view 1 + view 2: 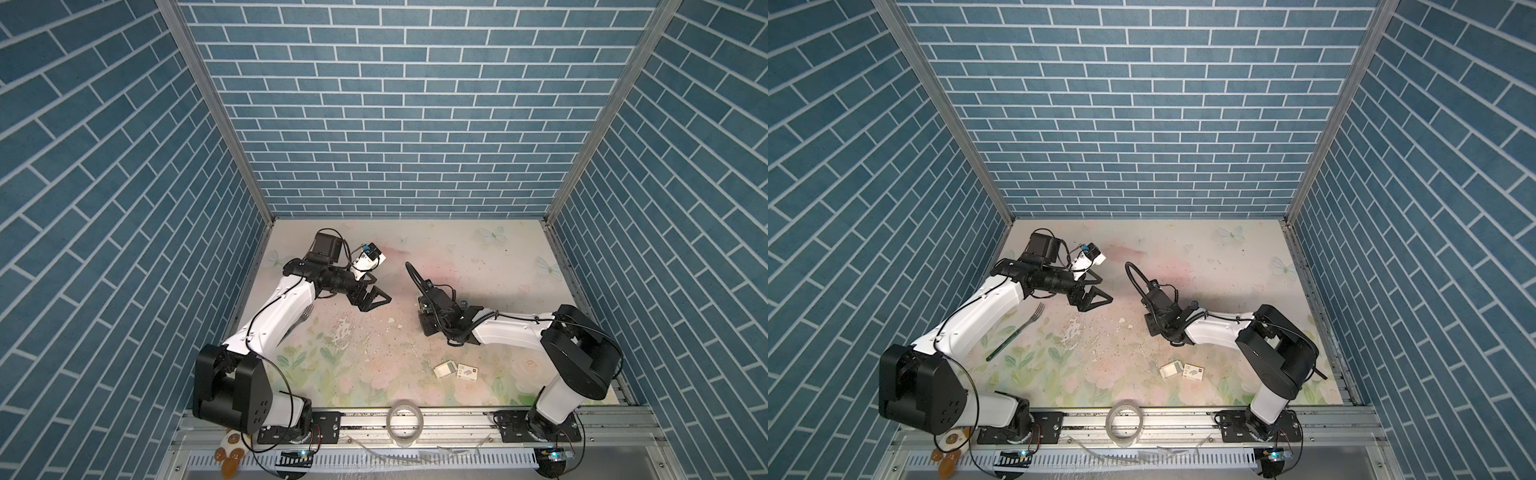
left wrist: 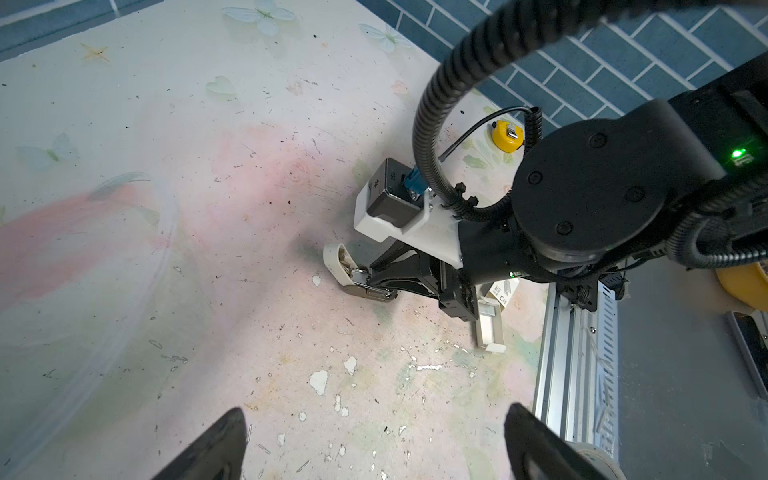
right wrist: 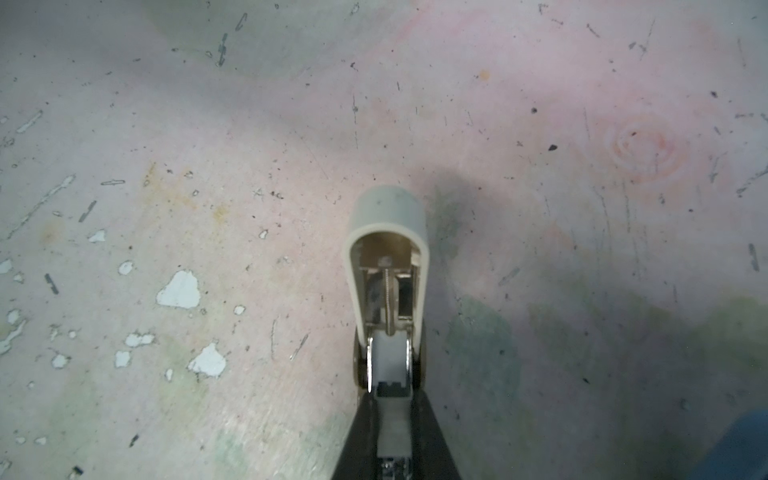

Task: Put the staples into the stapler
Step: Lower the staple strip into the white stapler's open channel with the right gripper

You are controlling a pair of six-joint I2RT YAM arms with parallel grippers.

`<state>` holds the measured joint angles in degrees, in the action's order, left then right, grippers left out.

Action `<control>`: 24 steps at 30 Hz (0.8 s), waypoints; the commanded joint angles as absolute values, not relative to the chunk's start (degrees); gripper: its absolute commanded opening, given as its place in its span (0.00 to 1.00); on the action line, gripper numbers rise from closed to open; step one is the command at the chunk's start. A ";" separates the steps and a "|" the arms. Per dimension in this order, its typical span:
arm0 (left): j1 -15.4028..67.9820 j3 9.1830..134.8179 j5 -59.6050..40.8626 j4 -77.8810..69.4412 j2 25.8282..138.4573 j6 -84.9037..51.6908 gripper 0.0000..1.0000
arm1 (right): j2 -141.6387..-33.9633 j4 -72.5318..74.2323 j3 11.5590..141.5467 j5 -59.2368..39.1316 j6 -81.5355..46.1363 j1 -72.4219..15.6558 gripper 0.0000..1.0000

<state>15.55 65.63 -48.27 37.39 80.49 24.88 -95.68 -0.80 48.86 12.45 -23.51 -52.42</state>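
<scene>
Stapler point(image 3: 388, 257): hinged open, pinched at its rear by the closed right claw point(image 3: 392, 399), low over the table point(image 1: 457, 257); contact unclear. Left claw point(image 2: 374, 440): wide open, empty, well apart from it. Staples box point(image 1: 466, 371) and tray point(image 1: 444, 369): side by side on the table, near the right arm point(image 1: 507, 332). Risks, as judged: left claw fouls that arm when reaching the tray; light tray skids; narrow pinch lets the stapler twist.

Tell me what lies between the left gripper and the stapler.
Only bare, chipped table, seen in the left wrist view, separates the open left gripper from the stapler.
</scene>
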 commanded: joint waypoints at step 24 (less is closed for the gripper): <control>15.12 64.16 -48.87 36.83 80.92 25.22 0.98 | -93.83 0.15 48.01 12.13 -22.76 -52.21 0.10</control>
<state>15.53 64.88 -48.25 36.93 80.49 24.88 -93.51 -0.60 47.79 12.36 -23.51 -52.42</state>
